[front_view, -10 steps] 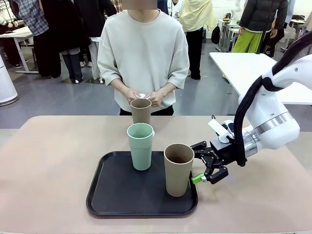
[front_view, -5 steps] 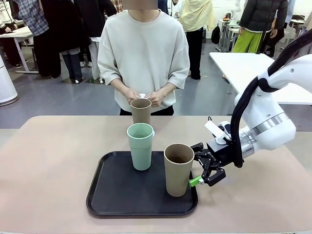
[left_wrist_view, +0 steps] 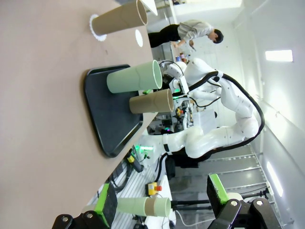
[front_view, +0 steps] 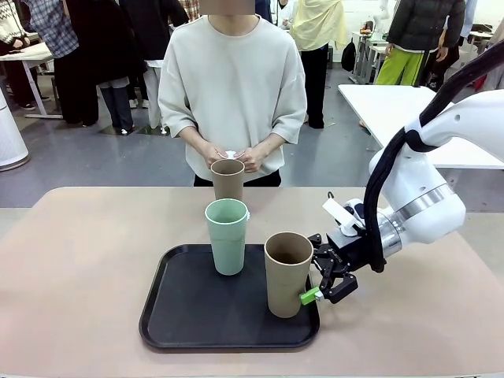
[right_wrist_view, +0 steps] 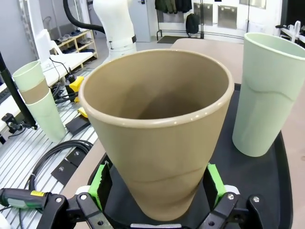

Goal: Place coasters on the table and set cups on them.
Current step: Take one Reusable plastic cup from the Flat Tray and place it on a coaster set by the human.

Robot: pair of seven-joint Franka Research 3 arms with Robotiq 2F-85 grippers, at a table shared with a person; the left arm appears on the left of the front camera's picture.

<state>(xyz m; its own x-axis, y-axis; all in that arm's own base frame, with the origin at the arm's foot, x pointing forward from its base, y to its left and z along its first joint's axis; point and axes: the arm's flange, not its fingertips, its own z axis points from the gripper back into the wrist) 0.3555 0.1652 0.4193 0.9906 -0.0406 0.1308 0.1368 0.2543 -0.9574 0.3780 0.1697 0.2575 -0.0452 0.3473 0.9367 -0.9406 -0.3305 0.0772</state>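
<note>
Near brown cup [front_view: 287,272], upright on the black tray [front_view: 189,315], is being straddled by the right gripper [front_view: 316,272]. Jaws wide, pads either side, presumably for lifting. Left gripper [left_wrist_view: 162,205] is being held wide, idle.

The table [front_view: 79,260] bears a black tray [front_view: 189,315] and one coaster [left_wrist_view: 92,22].

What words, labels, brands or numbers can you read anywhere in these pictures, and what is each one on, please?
No text can be read.
Yellow label on a tool lying below the table edge: too blurred to read.
Brown cup, mint cup and black tray: no print visible.
</note>
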